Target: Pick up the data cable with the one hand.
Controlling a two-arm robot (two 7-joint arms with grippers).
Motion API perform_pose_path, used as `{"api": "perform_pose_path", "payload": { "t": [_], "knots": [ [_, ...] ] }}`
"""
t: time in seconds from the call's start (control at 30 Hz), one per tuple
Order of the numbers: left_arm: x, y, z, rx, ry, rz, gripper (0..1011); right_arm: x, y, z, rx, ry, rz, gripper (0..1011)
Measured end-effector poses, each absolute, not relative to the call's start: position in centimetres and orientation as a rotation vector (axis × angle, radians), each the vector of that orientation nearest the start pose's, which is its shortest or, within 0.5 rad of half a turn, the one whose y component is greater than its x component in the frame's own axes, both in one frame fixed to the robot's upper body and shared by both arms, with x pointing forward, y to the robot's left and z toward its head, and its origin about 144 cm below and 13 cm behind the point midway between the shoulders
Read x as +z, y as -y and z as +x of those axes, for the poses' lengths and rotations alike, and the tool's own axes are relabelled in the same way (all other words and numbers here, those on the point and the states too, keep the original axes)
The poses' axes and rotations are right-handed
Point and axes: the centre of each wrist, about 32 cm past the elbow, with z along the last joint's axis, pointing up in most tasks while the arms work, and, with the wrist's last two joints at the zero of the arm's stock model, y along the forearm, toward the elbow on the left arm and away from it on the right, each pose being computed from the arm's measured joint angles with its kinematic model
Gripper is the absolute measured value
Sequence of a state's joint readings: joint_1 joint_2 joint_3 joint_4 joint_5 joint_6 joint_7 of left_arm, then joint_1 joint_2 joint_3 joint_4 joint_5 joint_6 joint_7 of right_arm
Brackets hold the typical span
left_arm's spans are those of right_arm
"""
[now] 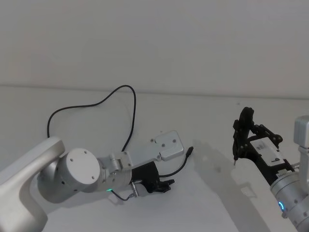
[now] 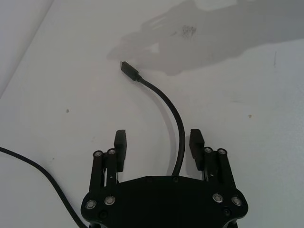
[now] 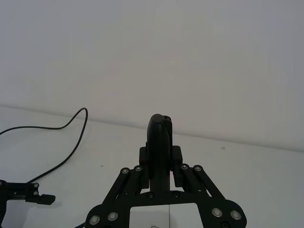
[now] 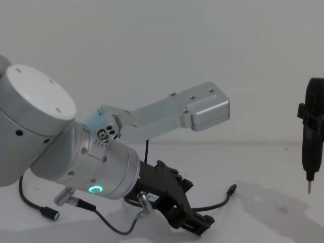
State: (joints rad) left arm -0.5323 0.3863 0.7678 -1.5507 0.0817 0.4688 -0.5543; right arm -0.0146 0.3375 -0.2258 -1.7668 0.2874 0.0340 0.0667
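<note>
Robotics lab test bench, bare white table [image 1: 207, 113], blank white wall [image 1: 154, 38], silver robot arm [image 4: 76, 152]

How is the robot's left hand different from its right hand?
The left gripper is low over the table; the right gripper is lifted. The left gripper is open, with the data cable between its fingers; the right gripper is shut on a black pen-like tool. Both are black two-finger grippers.

My left arm [image 1: 29, 179] reaches forward and low, and my left gripper [image 2: 158, 145] angles down with its fingers spread apart. My right gripper [image 3: 160, 161] hangs raised at the right, seemingly clamped on a tool [image 3: 159, 126].
</note>
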Motion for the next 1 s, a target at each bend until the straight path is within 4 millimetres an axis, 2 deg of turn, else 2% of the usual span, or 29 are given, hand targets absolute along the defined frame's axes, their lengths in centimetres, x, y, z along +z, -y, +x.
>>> {"api": "perform_pose_path", "payload": {
  "t": [0.17,0.33,0.37,0.47,0.6,0.73,0.83,1.0],
  "knots": [
    [123.91,-13.30,52.33,0.518,0.304,0.706,704,118.87,23.71,44.33,-1.229,0.075,0.026,268],
    [123.88,-13.24,52.34,0.520,0.305,0.707,545,118.87,23.71,44.33,-1.230,0.075,0.026,268],
    [123.87,-13.22,52.34,0.520,0.305,0.706,486,118.87,23.71,44.33,-1.229,0.075,0.026,268],
    [123.86,-13.21,52.34,0.521,0.305,0.706,429,118.87,23.71,44.33,-1.229,0.075,0.026,268],
    [123.84,-13.18,52.34,0.522,0.305,0.706,263,118.87,23.71,44.33,-1.230,0.075,0.026,268],
    [123.82,-13.17,52.34,0.522,0.305,0.706,187,118.87,23.71,44.33,-1.229,0.075,0.026,268],
    [123.81,-13.16,52.34,0.522,0.305,0.706,64,118.87,23.71,44.33,-1.229,0.075,0.026,268],
    [123.80,-13.15,52.34,0.523,0.305,0.707,40,118.87,23.71,44.33,-1.229,0.075,0.026,268]
  ]
}}
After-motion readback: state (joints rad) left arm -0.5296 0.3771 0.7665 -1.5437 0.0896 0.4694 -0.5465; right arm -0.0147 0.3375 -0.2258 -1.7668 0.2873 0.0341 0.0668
